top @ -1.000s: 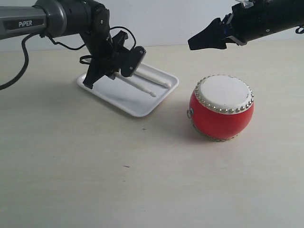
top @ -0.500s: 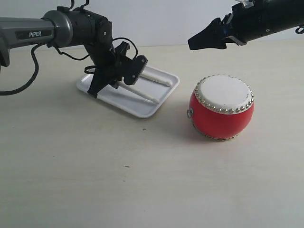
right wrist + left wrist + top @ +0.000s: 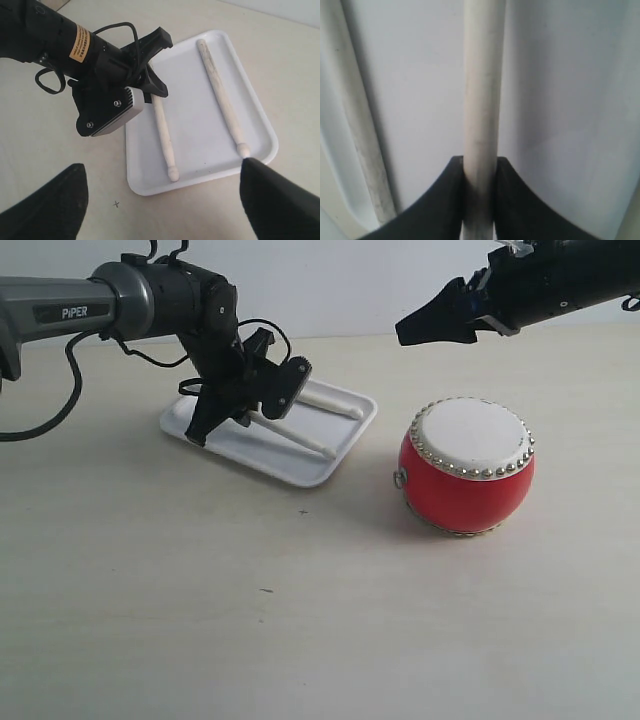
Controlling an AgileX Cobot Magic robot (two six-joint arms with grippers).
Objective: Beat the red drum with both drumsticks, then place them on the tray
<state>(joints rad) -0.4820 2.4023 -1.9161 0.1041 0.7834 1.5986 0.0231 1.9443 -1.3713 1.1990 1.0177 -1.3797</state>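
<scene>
Exterior view: the left arm (image 3: 150, 300) slants down to the tray (image 3: 300, 468), the left gripper (image 3: 222, 420) clamped on one drumstick (image 3: 300, 440) lying there. The right gripper (image 3: 410, 330) hangs spread, empty, near the red drum (image 3: 465, 490).

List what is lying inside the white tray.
The tray holds one drumstick, clamped by the left gripper, which covers its butt end and the tray beneath. The other drumstick lies free, apart from it.

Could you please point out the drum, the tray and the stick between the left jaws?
drum (image 3: 468, 438), exterior view, white top skin.
tray (image 3: 197, 125), right wrist view, bare floor.
stick (image 3: 481, 100), left wrist view, shaft beyond the jaws.
</scene>
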